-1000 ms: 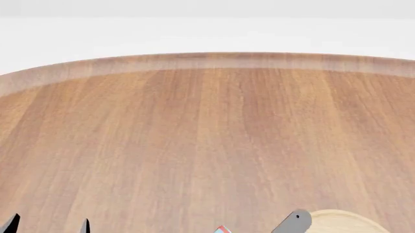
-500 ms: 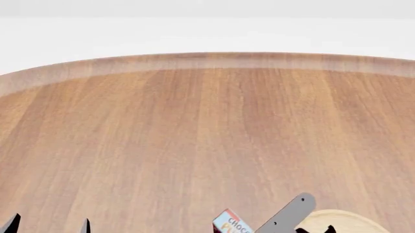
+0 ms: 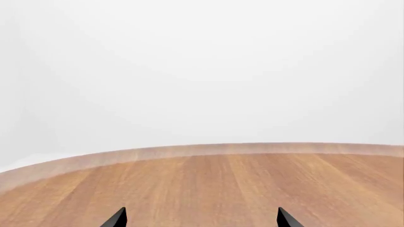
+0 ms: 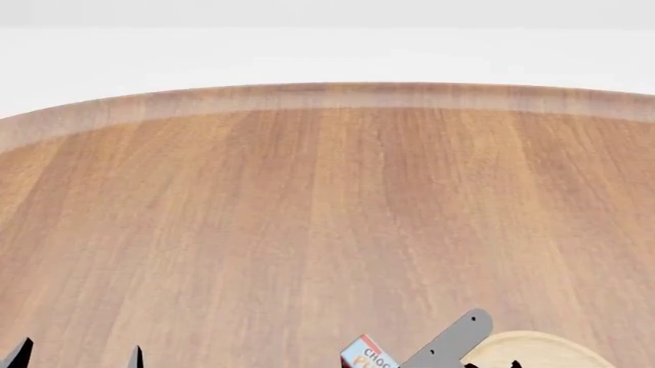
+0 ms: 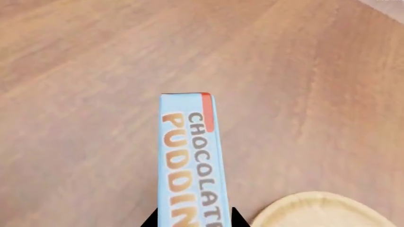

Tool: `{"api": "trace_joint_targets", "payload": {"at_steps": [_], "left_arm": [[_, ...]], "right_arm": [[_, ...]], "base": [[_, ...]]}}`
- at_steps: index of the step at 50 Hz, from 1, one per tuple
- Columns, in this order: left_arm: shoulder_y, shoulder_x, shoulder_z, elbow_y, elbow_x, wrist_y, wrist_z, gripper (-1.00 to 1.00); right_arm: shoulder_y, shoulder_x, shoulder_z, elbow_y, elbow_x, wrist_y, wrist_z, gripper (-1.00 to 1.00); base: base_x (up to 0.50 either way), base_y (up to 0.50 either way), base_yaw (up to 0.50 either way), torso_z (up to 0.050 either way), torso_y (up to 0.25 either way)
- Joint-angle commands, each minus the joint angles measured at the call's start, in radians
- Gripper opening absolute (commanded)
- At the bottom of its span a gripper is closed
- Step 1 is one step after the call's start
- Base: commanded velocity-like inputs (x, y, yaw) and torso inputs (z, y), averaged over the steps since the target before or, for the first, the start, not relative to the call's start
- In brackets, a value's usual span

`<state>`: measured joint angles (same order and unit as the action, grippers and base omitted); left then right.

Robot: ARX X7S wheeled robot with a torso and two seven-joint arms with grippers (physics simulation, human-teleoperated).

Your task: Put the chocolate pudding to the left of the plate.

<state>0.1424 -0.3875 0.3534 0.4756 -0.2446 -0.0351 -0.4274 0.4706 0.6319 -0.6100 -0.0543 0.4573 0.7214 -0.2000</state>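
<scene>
Pudding was the cargo here: the chocolate pudding (image 5: 189,161), a slim rectangular carton with a light-blue face, orange-brown lettering and a red strip at one corner, stood clamped between the two dark fingertips of the right end effector (image 5: 192,218), which pinched its narrow sides. In the head view only its upper corner showed at the near edge, just left of the plate (image 4: 532,351) and apart from it, so it was held over the very spot the task names; whether its base touched the table (image 4: 327,215) could not be told. Holding it edge-on probably kept the thin box from twisting in the grip. The plate was a pale, light-wood disc with a slightly raised rim, matte and smooth, lying on the near right of the table. A flat grey link of the right arm (image 4: 450,343) slanted between box and plate. The table was warm brown wood with long straight grain and a paler rounded far edge. The left end effector (image 3: 200,218) hung at the near left, fingertips wide apart and empty.
</scene>
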Motion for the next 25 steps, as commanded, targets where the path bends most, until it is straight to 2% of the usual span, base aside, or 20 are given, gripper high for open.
{"api": "trace_joint_targets", "payload": {"at_steps": [1,25], "left_arm": [[0.001,-0.002,0.004,-0.001,0.0,0.004,-0.001,1.0],[-0.003,-0.006,0.009,-0.003,-0.001,0.006,-0.007,1.0]], "right_arm": [[0.013,-0.035,-0.026,0.091,-0.044,-0.058,-0.033,-1.0],[0.035,-0.087,-0.033,0.253,-0.064,-0.149,-0.062,-1.0]], "base": [[0.0,0.0,0.0,0.0,0.0],[0.0,0.0,0.0,0.0,0.0]]}}
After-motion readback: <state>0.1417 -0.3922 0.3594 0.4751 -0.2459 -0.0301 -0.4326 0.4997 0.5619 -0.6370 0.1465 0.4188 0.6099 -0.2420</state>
